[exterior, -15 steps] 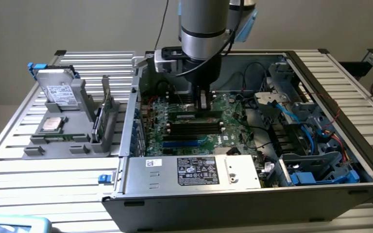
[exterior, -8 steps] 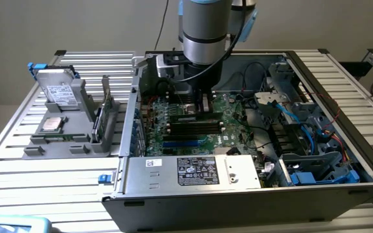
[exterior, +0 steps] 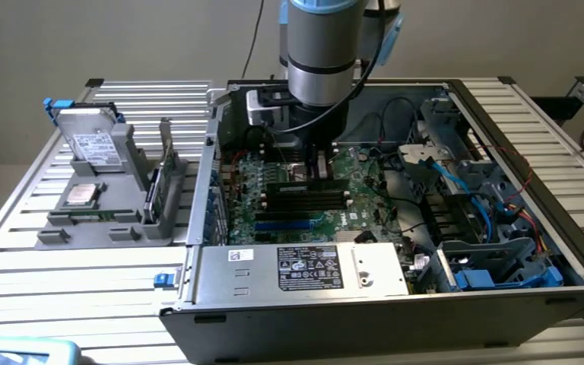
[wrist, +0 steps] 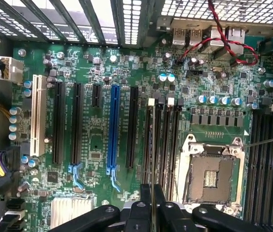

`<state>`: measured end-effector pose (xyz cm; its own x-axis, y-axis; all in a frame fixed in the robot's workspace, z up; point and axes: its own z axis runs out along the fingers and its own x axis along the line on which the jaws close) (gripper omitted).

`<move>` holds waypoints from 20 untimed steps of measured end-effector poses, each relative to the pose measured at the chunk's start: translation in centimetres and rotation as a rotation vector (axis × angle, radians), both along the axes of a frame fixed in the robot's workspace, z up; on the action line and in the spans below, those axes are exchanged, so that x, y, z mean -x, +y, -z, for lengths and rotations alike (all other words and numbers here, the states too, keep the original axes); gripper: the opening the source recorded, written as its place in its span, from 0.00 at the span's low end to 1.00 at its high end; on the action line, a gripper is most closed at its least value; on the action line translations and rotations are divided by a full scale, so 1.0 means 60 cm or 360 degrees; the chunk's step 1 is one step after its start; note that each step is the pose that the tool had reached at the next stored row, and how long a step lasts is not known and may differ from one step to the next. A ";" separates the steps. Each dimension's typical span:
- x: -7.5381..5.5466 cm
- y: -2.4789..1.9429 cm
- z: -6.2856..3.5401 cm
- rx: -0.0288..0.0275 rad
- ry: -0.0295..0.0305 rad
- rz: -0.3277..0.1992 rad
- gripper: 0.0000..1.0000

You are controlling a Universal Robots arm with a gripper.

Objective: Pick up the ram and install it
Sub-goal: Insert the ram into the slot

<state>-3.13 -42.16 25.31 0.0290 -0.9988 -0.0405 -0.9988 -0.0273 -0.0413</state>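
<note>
- The table (exterior: pixel 69 266) carries the open case (exterior: pixel 535 304), which lies on its side. A grey rack (exterior: pixel 119 220) of spare parts sits at the exterior view's left.
- The arm (exterior: pixel 318 53) reaches down into the case over the board (exterior: pixel 363 171).
- By my reading the step in hand is the install, since the pick-up looks done.
- The slots (wrist: pixel 167 145) beside the socket (wrist: pixel 208 174) lie right under the tool.
- The gripper (wrist: pixel 153 191) is pinched narrow on the ram (wrist: pixel 153 140). The ram shows edge-on as a thin pale line along the slot farthest from the socket (whether it touches the slot, I cannot tell).
- Seating it would call for the stick's edge dead in line with that one slot and a straight, even push. The end latches would need to stand open, and I cannot tell if they do.
- The exterior view gives the arm's place in the case and the rack. The wrist view gives the stick's line against the slots.
</note>
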 end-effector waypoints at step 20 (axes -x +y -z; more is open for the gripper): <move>0.000 0.0000 0.030 0.00000 0.00005 0.0089 0.14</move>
